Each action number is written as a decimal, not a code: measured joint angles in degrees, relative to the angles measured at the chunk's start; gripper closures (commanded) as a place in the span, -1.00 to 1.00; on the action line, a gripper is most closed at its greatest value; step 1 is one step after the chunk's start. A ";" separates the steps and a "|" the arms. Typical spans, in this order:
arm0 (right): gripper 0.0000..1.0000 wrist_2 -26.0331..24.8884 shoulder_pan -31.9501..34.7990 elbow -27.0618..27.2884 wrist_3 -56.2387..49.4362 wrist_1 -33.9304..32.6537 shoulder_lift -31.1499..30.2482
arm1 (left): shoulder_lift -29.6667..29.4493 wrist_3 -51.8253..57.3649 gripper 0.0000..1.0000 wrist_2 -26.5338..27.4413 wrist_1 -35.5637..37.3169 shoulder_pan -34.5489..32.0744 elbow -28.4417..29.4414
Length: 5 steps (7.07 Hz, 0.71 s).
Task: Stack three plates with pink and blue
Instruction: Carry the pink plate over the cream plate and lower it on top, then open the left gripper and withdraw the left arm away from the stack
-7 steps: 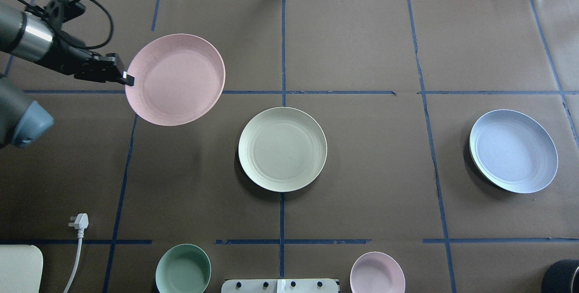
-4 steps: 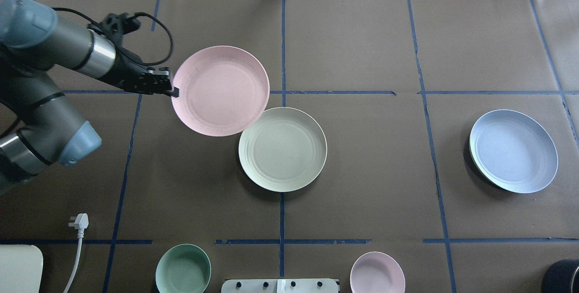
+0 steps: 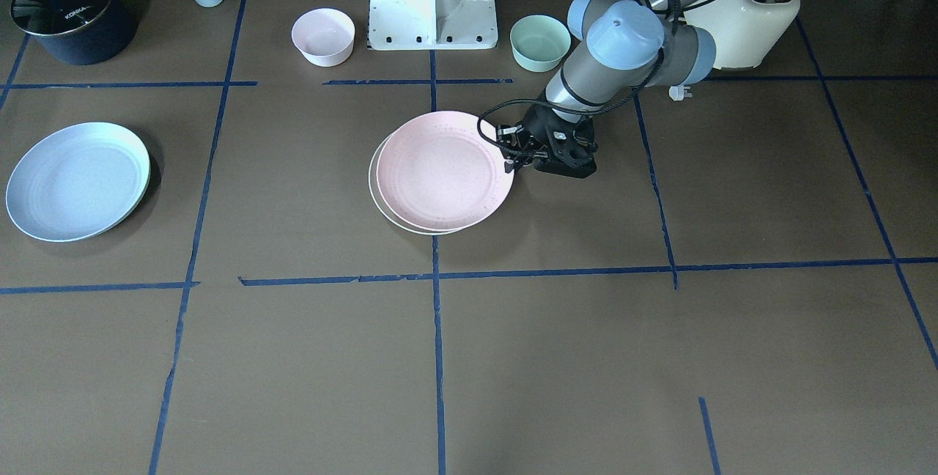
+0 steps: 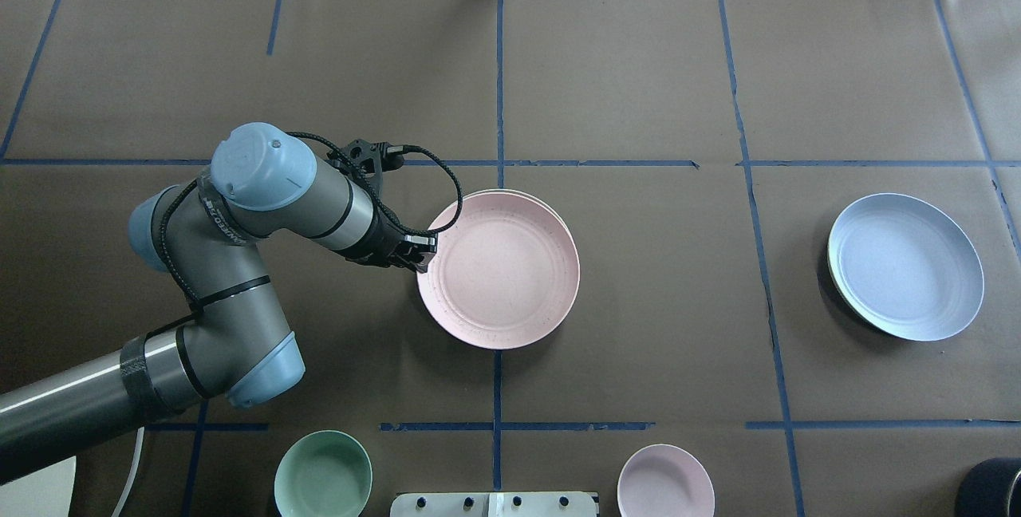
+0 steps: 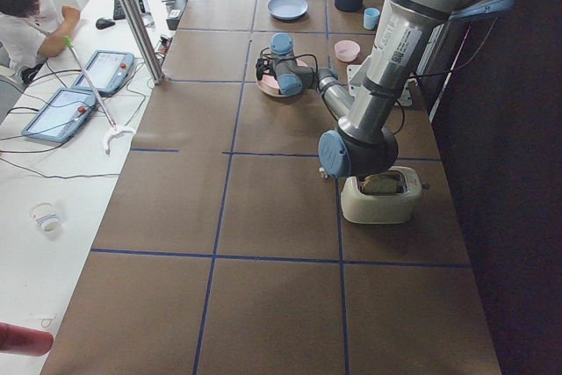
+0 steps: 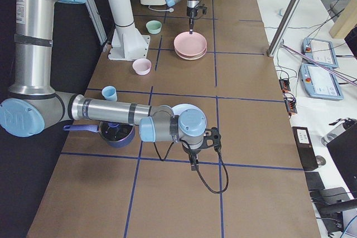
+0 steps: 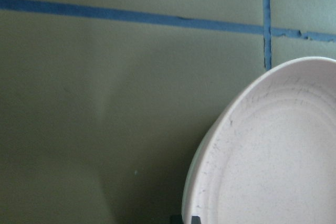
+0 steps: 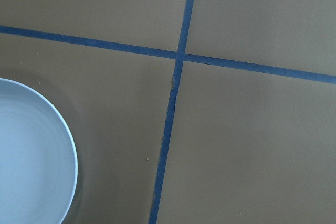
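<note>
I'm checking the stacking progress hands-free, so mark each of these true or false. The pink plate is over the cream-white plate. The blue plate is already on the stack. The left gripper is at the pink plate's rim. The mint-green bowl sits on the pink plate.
1. The pink plate lies over the cream-white plate. True.
2. The blue plate is on the stack. False: it lies alone, well apart, toward the robot's right.
3. The left gripper is at the pink plate's rim. True.
4. The mint-green bowl sits on the pink plate. False: it stands apart on the table.
</note>
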 measured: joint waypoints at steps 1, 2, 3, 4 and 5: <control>-1.00 0.00 0.00 -0.01 0.01 0.00 0.00 | -0.64 -2.23 -1.00 -0.04 0.23 0.48 0.17; -1.00 0.00 0.00 0.02 0.01 0.00 0.00 | -0.99 -3.65 -1.00 -0.24 0.68 0.35 -0.01; -1.00 -0.02 0.00 0.13 -0.01 0.00 0.05 | -0.89 -3.24 -1.00 -1.16 3.21 -0.94 -0.96; -1.00 -0.05 0.00 0.20 -0.05 0.00 0.14 | -0.39 0.53 -1.00 -3.34 8.72 -4.15 -3.18; -1.00 -0.06 0.00 0.23 -0.05 0.00 0.21 | 1.25 8.19 -1.00 -5.84 15.33 -8.76 -6.54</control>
